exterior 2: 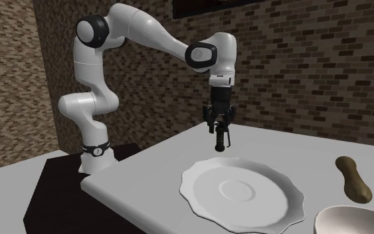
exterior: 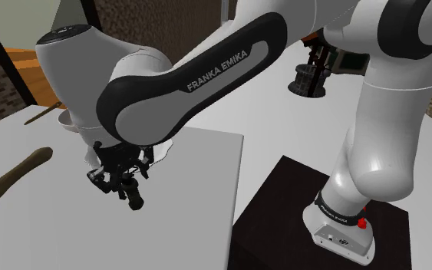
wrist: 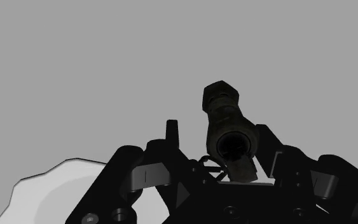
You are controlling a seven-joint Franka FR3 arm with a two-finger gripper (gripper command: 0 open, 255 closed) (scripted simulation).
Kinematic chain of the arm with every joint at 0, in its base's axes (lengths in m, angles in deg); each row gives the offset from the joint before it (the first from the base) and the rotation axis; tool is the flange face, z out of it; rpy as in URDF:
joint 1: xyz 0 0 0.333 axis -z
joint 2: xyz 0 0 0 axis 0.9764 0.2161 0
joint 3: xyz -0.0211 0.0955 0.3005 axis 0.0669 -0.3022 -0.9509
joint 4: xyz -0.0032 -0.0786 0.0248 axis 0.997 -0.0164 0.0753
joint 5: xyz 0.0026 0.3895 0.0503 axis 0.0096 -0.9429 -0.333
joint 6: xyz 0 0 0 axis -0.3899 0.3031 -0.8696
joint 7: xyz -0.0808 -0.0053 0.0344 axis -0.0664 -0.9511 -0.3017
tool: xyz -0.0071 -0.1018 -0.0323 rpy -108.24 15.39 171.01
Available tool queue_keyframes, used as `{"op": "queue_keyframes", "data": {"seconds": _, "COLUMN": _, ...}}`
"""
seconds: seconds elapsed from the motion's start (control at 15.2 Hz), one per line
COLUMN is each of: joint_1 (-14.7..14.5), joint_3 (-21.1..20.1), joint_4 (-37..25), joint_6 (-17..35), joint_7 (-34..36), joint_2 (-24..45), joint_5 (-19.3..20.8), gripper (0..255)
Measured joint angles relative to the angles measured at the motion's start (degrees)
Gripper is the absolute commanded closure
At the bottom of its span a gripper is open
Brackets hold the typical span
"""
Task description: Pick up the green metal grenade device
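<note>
The grenade device (wrist: 226, 119) is a dark olive, nearly black cylinder with a nut-like end. My gripper (wrist: 219, 153) is shut on it, and it points away from the hand between the fingers (wrist: 171, 135). From the shoulder camera, the gripper (exterior: 120, 178) hangs under the arm's wrist with the device (exterior: 134, 199) sticking out below it over the grey table (exterior: 199, 215). In the second exterior view the gripper (exterior 2: 218, 128) points straight down and the device (exterior 2: 218, 143) hangs just above the tabletop, beyond the white plate.
A white scalloped plate (exterior 2: 205, 196) lies close by the gripper, also seen as the plate (wrist: 41, 194). A brown elongated object (exterior: 14, 178) lies farther out on the table, with a pale bowl (exterior 2: 351, 223) nearby. The table edge and dark stand (exterior: 283, 207) are close.
</note>
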Motion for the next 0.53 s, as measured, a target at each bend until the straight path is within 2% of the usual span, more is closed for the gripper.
{"op": "queue_keyframes", "data": {"seconds": 0.53, "joint_1": 0.1, "joint_3": 0.0, "joint_4": -0.5, "joint_6": -0.8, "joint_7": -0.2, "joint_2": -0.3, "joint_5": -0.2, "gripper": 255}}
